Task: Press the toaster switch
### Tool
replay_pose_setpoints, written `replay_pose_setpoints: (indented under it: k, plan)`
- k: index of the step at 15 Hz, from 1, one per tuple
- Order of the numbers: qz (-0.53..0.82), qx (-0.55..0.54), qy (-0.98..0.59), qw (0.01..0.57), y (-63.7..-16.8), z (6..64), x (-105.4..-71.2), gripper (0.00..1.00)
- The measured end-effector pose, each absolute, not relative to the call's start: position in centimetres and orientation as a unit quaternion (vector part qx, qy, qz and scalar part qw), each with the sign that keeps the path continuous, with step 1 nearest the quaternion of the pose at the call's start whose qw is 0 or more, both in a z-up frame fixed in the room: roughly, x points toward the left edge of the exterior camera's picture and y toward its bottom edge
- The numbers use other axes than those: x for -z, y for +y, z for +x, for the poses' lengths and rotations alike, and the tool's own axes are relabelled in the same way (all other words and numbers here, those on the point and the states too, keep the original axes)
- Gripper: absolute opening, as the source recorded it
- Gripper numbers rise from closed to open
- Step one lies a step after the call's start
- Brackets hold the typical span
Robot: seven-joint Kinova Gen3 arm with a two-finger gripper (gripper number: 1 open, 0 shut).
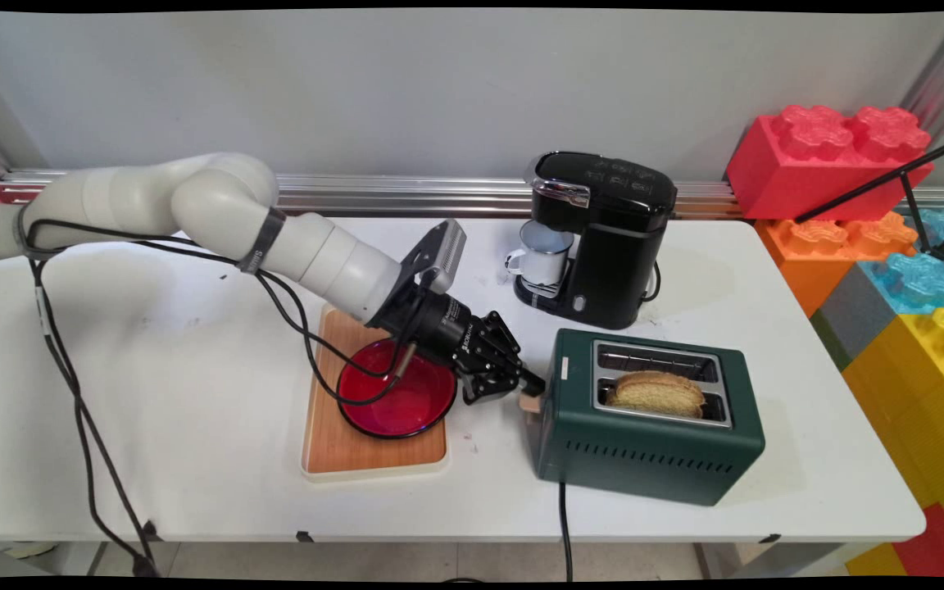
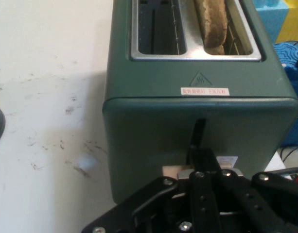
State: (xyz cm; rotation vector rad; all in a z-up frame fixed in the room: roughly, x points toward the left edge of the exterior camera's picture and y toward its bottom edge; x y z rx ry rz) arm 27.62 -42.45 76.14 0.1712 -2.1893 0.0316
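A dark green toaster [image 1: 652, 426] stands at the table's front right, with a slice of toast [image 1: 656, 393] in its near slot and the far slot empty. My gripper [image 1: 531, 383] is shut, and its tips rest on top of the beige lever [image 1: 530, 402] on the toaster's left end. In the hand view the toaster [image 2: 153, 126] takes up the middle and right of the frame. There the shut gripper [image 2: 202, 158] sits over the lever [image 2: 172, 171] at the foot of the vertical slot, and the toast [image 2: 212, 24] shows at the top.
A red bowl [image 1: 394, 401] sits on a wooden board [image 1: 333, 442] under my wrist. A black coffee machine [image 1: 603, 238] with a white mug [image 1: 544, 254] stands behind the toaster. Big coloured blocks [image 1: 890, 246] are stacked at the right. The toaster's cord [image 1: 564, 524] hangs off the front edge.
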Motion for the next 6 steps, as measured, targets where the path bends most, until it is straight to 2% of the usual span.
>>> replay_pose_setpoints:
  k: [6]
  plan:
    - [0.073, -0.012, -0.889, 0.452, -42.50, 27.76, -75.26, 0.00]
